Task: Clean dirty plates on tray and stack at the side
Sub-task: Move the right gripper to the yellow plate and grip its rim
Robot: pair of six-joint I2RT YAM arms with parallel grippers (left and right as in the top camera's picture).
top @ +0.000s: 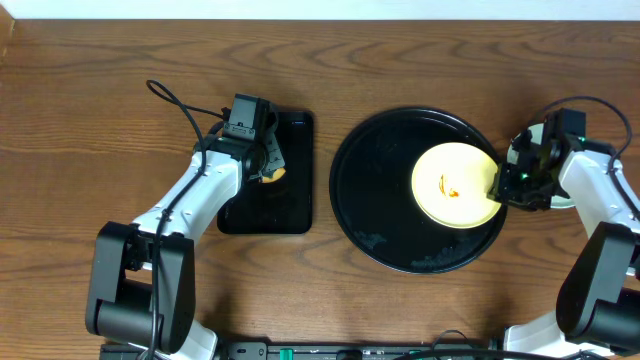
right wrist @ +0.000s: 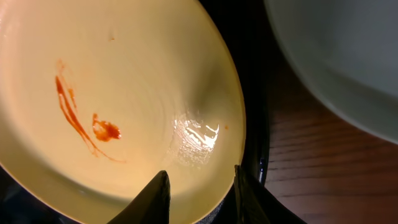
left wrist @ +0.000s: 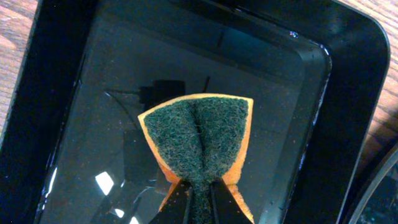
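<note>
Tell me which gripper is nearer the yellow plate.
Right. The right gripper is at the yellow plate, its fingers at the plate's rim. The left gripper is away over the rectangular tray, holding a sponge.

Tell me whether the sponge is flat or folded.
Folded: the sponge is pinched by the left gripper, its green scrub face creased down the middle over the rectangular tray.

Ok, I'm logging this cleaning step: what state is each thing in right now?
Yellow plate: dirty, sauce smear, lying on the round tray, rim between the right gripper's fingers.
Round tray: wet-looking, holds one plate.
Sponge: pinched and folded by the left gripper, over the water.
Rectangular tray: holds water.
Right gripper: part open at the plate rim.
</note>
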